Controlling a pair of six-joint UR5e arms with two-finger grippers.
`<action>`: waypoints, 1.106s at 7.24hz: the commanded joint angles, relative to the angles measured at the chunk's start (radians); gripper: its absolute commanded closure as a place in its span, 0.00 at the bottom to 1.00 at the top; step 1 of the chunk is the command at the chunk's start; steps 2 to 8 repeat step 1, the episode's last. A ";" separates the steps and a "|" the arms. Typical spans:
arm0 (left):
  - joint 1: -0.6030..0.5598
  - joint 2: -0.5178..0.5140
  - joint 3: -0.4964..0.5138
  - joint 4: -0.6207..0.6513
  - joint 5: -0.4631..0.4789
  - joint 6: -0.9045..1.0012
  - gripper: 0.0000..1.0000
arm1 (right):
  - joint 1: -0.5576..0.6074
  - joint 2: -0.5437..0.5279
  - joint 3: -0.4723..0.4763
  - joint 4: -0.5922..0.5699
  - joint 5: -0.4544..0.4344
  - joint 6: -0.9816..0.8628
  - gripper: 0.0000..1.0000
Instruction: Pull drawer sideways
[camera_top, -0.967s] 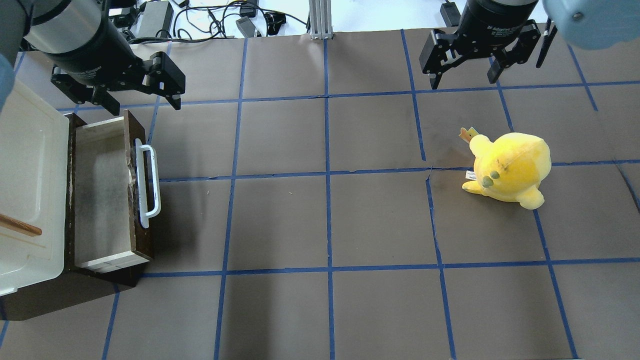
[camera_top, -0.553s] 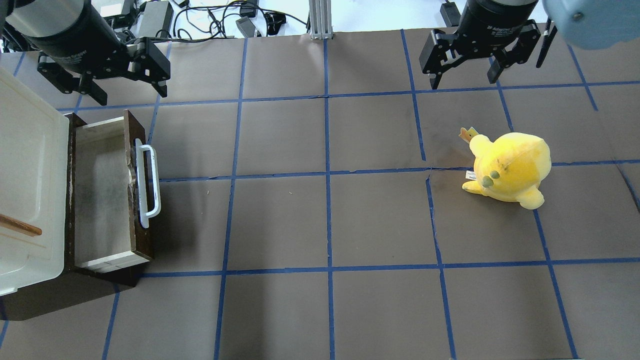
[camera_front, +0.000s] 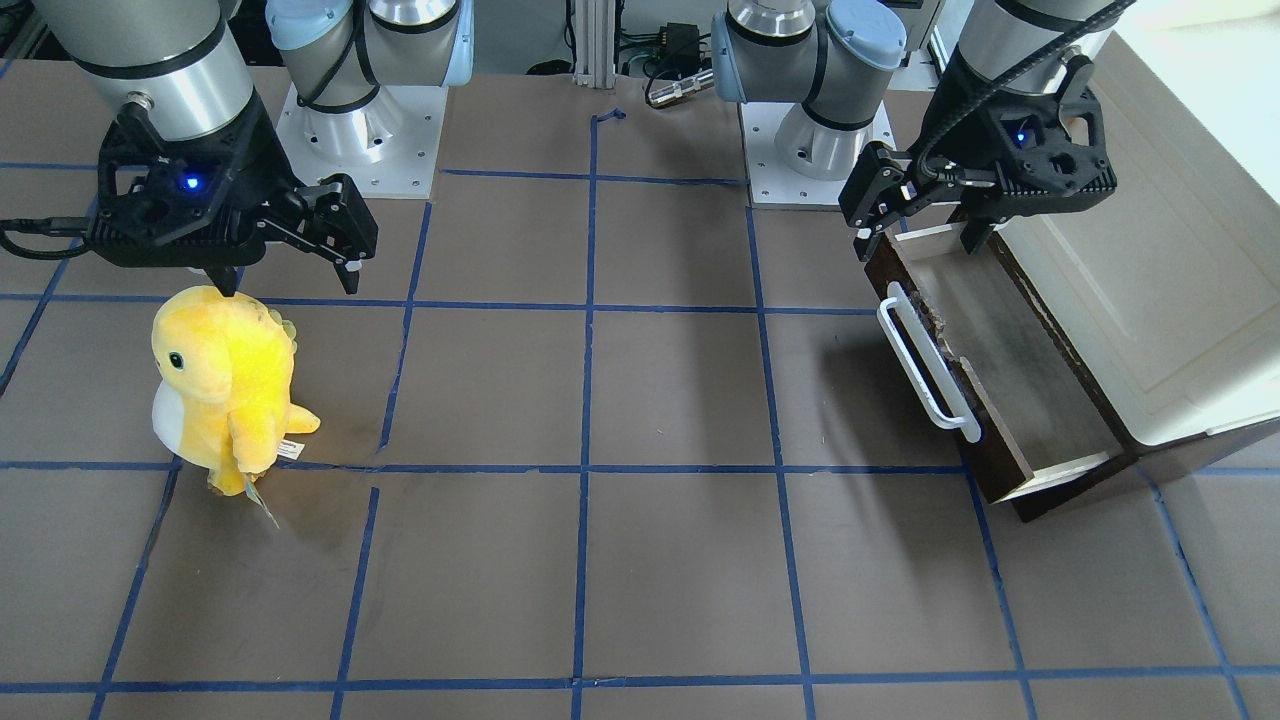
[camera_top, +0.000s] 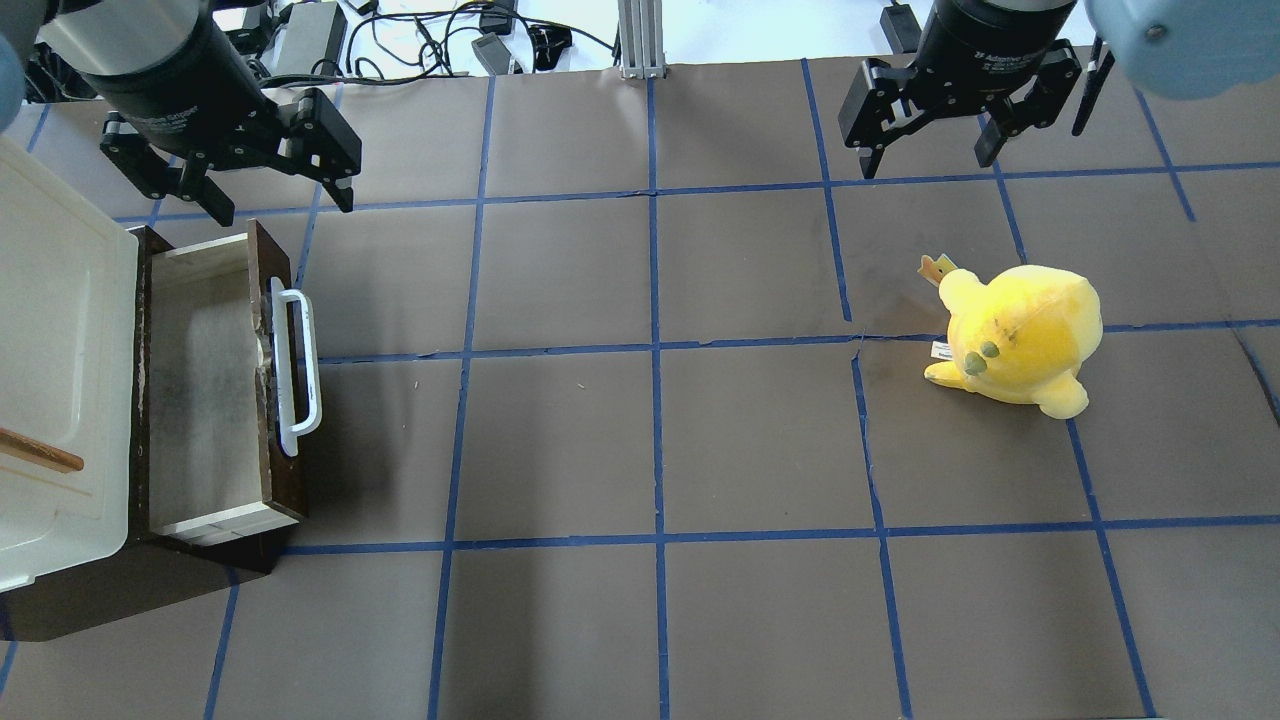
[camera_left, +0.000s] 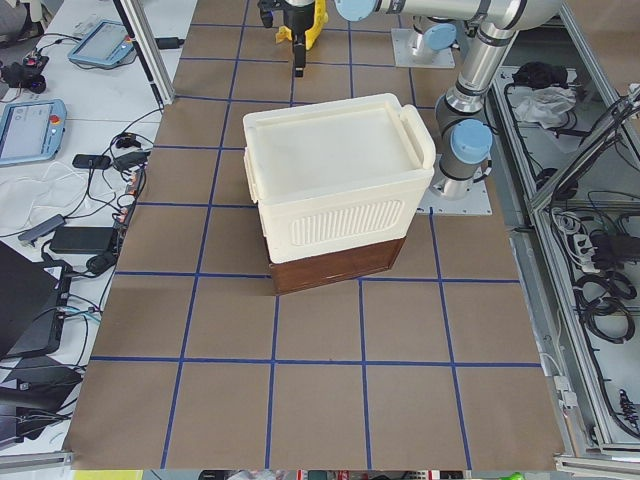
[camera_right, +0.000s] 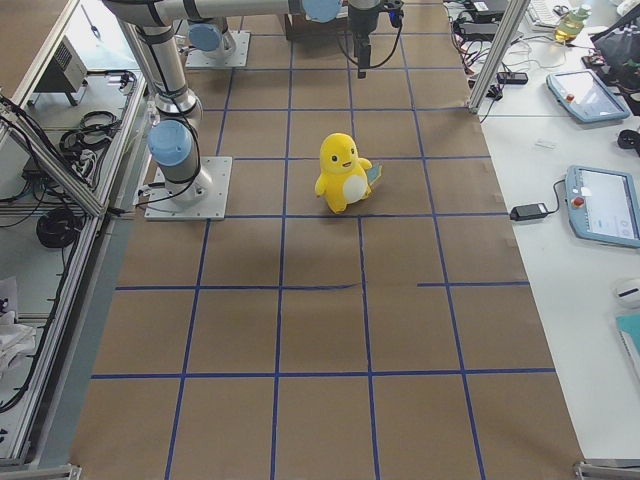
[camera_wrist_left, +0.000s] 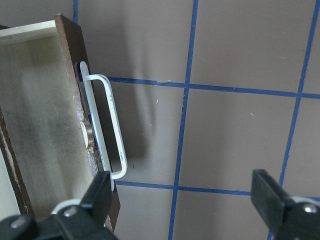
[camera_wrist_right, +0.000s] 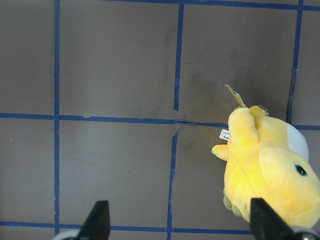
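The drawer (camera_top: 205, 390) is sitting pulled partway out at the counter's (camera_top: 700, 430) left end. We are hovering our left fingers (camera_top: 340, 170), spread open, over its far corner; our right fingers (camera_top: 866, 140) are idling open. Next, we judge: lowering onto the handle (camera_top: 312, 380) to pull.

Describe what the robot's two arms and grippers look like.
Both arms are silver-grey tubes with pale blue joint caps. The left gripper and right gripper are black, two-fingered, with white lettering on the body and a small blue light at the wrist. A black cable runs down the left arm.
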 joint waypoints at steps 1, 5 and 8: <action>-0.001 -0.001 -0.003 0.005 -0.001 0.006 0.00 | 0.000 0.000 0.000 0.000 0.000 0.000 0.00; -0.001 -0.001 -0.003 0.005 -0.001 0.006 0.00 | 0.000 0.000 0.000 0.000 0.000 0.000 0.00; -0.001 -0.001 -0.003 0.005 -0.001 0.006 0.00 | 0.000 0.000 0.000 0.000 0.000 0.000 0.00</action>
